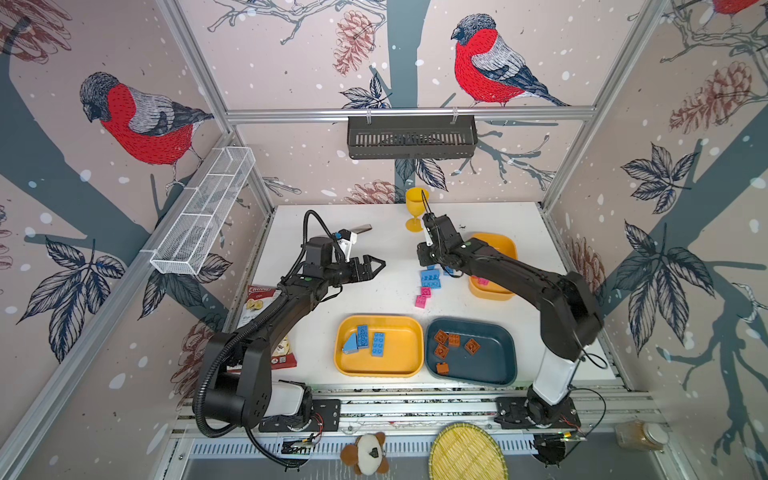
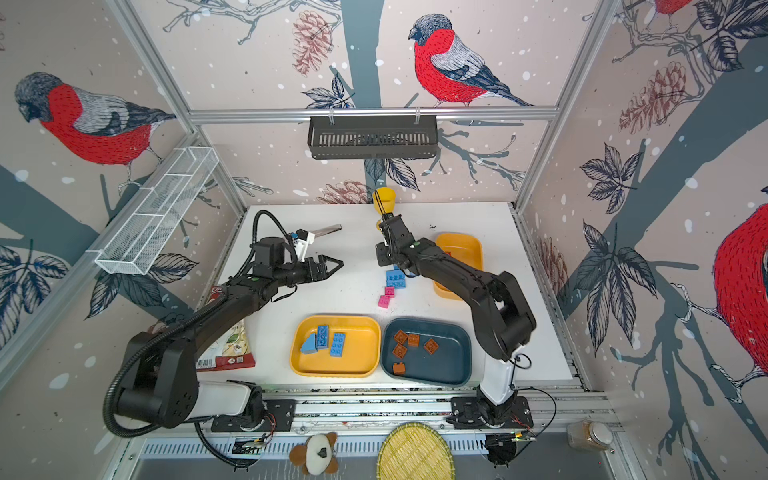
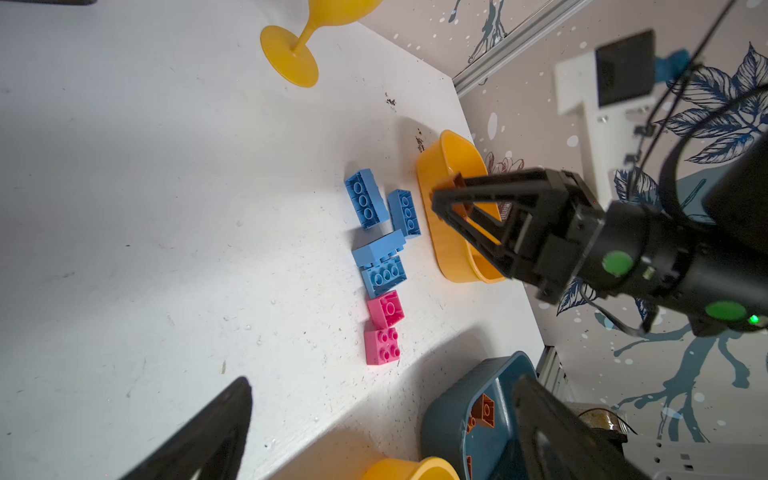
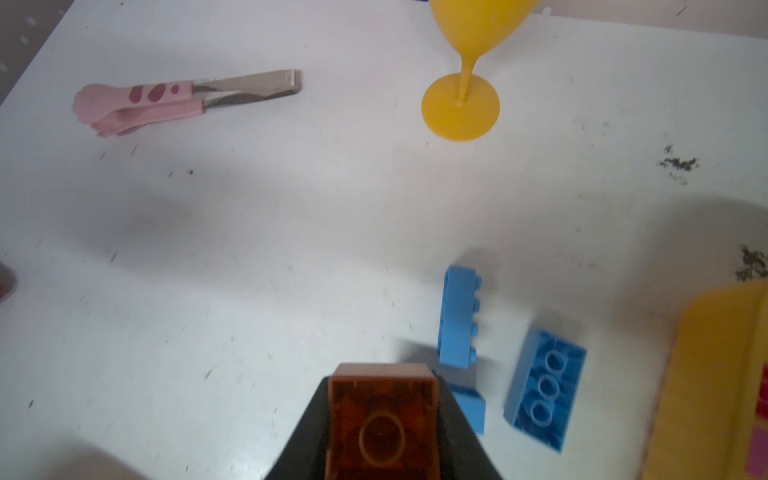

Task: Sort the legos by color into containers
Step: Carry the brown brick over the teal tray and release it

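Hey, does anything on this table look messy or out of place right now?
Yes. Dark crumbs are scattered on the white table near the smaller yellow tray. One loose blue brick lies upside down, another on its side.

Both top views hang high over the desk [image 1: 374, 299], opposite the yellow goblet [image 1: 415, 206], looking steeply down toward it — far enough to hold the whole desk. The left wrist camera rides close above the desk behind the left tool [image 3: 384, 379], seeing the goblet's foot side-on. The right wrist camera sits low behind the right tool [image 4: 384, 386] and its brown lego [image 4: 382, 424], facing the goblet. All four share the goblet and the loose blue legos [image 3: 365, 198] not far from it.
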{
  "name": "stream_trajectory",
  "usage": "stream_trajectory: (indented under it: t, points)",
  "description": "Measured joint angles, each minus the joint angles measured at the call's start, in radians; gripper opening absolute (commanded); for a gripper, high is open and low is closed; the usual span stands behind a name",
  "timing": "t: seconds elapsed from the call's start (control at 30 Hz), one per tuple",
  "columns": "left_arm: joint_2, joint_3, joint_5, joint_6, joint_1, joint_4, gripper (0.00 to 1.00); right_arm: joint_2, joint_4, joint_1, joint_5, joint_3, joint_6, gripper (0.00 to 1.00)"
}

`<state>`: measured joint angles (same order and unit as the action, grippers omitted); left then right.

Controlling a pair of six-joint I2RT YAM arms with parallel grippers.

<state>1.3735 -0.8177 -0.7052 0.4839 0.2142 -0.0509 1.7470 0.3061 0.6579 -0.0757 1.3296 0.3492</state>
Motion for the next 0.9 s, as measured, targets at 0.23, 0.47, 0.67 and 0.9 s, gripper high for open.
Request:
stream_trajectory:
  t: [0.23, 0.47, 0.67, 0.9]
  points:
    - [0.029, -0.001, -0.053, 0.014, 0.005, -0.02, 0.96, -0.338, 0.109, 0.064, -0.002, -0.285, 0.125, 0.24]
    - [0.05, -0.002, -0.088, 0.014, 0.016, -0.026, 0.96, -0.568, 0.256, 0.134, 0.006, -0.46, 0.259, 0.25]
    - [0.058, -0.014, -0.103, 0.014, 0.024, -0.027, 0.96, -0.649, 0.331, 0.179, 0.066, -0.573, 0.335, 0.28]
    - [0.065, -0.026, -0.103, 0.013, 0.027, -0.026, 0.96, -0.666, 0.373, 0.225, 0.154, -0.64, 0.379, 0.55]
